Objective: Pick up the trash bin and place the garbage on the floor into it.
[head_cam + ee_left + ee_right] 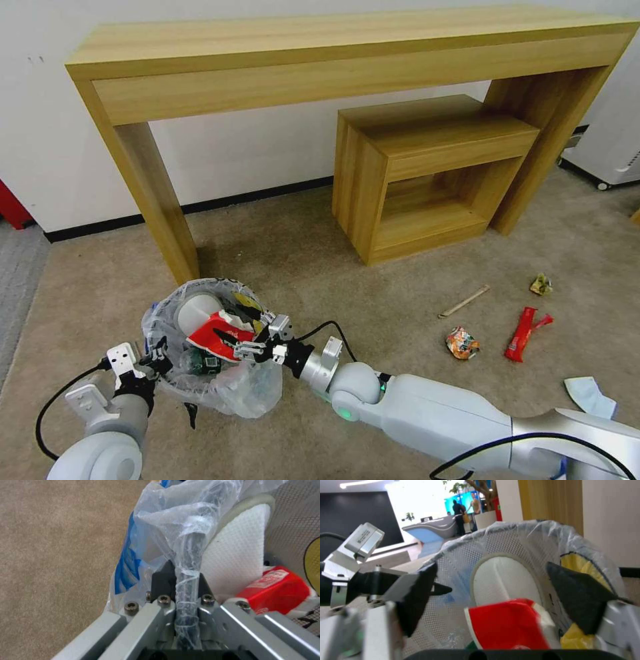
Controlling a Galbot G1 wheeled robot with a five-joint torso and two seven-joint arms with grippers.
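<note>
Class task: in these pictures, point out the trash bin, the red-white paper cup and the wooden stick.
Trash bin [175,313]: head view, on its bag-covered rim.
Red-white paper cup [215,337]: head view, on its red side, inside the bin.
Wooden stick [464,301]: head view, mid-length, lying on the carpet.

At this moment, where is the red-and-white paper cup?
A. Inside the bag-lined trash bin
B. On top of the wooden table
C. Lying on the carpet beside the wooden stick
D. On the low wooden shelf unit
A: the red-and-white paper cup sits inside the trash bin, whose rim the left gripper clamps, with the open right gripper over it.
</note>
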